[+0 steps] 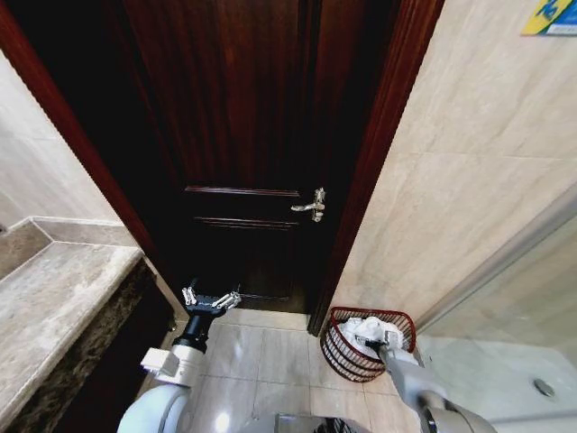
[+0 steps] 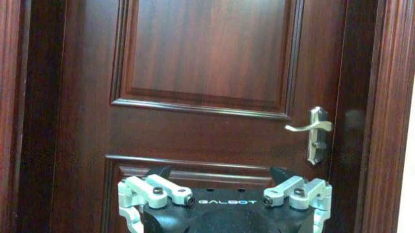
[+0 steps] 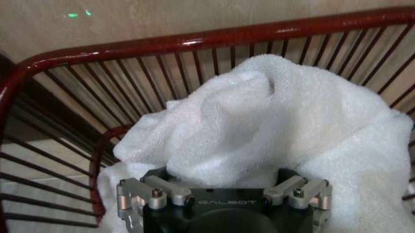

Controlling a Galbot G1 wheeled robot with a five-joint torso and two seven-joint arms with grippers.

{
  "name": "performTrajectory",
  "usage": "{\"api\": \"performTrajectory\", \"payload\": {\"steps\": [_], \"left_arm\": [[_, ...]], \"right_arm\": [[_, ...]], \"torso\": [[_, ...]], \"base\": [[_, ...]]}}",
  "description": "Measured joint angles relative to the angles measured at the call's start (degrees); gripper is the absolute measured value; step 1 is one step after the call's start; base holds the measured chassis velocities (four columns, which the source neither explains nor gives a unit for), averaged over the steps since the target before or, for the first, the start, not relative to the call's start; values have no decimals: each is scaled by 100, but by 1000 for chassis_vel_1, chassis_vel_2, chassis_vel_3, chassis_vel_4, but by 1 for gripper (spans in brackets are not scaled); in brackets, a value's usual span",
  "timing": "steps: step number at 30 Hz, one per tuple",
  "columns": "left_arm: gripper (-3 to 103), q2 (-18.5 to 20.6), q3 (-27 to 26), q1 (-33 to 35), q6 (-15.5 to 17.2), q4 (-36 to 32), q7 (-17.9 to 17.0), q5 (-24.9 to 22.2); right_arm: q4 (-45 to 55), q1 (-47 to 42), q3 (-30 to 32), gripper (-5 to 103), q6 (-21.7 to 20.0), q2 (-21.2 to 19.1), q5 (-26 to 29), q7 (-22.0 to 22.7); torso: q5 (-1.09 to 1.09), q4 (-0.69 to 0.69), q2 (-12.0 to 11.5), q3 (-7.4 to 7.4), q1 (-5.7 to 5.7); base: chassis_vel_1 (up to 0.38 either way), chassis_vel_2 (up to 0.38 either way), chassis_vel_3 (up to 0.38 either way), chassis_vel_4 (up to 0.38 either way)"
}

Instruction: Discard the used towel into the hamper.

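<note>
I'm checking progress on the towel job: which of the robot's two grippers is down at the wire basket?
The right gripper: it sits over the white terry towel in the dark red wire hamper. The left gripper hangs open before the dark wooden door.

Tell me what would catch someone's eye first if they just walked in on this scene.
First, the white towel bunched inside the red wire hamper, which stands on the tiled floor against the wall right of the door, with the right gripper over its rim. Next, the tall dark wooden door with a silver lever handle. The left gripper hangs open in front of that door, holding nothing.
</note>
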Motion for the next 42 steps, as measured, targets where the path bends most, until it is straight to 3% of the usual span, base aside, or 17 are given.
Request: {"api": "performTrajectory", "payload": {"steps": [10, 12, 15, 20, 24, 26, 28, 34, 36, 42], "left_arm": [[99, 0, 0, 0, 0, 0, 0, 0], [99, 0, 0, 0, 0, 0, 0, 0], [99, -1, -1, 0, 0, 0, -1, 0], [99, -1, 0, 0, 0, 0, 0, 0], [99, -1, 0, 0, 0, 0, 0, 0], [99, 0, 0, 0, 0, 0, 0, 0], [99, 0, 0, 0, 0, 0, 0, 0], [99, 2, 1, 0, 0, 0, 1, 0], [99, 4, 1, 0, 0, 0, 1, 0], [99, 0, 0, 0, 0, 0, 0, 0]], "right_arm": [[786, -519, 28, 100, 172, -29, -82, 54], [1701, -1100, 39, 100, 364, -92, 102, -14], [2658, -1652, 0, 100, 179, -215, 490, -36], [4664, -2896, -2, 100, -72, -438, 898, -30], [5239, -3334, 45, 100, -1, -553, 955, -30], [5151, -3306, 49, 100, 218, -574, 954, -36], [4428, -2893, 21, 100, 623, -568, 960, 26], [2736, -1724, -63, 100, 731, -349, 838, 79], [1444, -880, -44, 100, 901, -201, 672, 81], [719, -341, -52, 100, 433, 59, 569, 123]], "torso": [[0, -1, -186, -105, -80], [4, 0, -194, -110, -83], [-6, -3, -192, -110, -83], [-3, -3, -174, -102, -77], [-5, -3, -163, -96, -72], [-6, -4, -158, -94, -70], [1, -2, -152, -88, -66], [0, 1, -143, -82, -59], [-2, 0, -137, -78, -56], [-6, -3, -128, -75, -54]], "base": [[0, 0, 0, 0], [0, 0, 0, 0], [0, 0, 0, 0], [0, 0, 0, 0], [0, 0, 0, 0], [0, 0, 0, 0], [0, 0, 0, 0], [0, 0, 0, 0], [0, 0, 0, 0], [0, 0, 0, 0]]}}
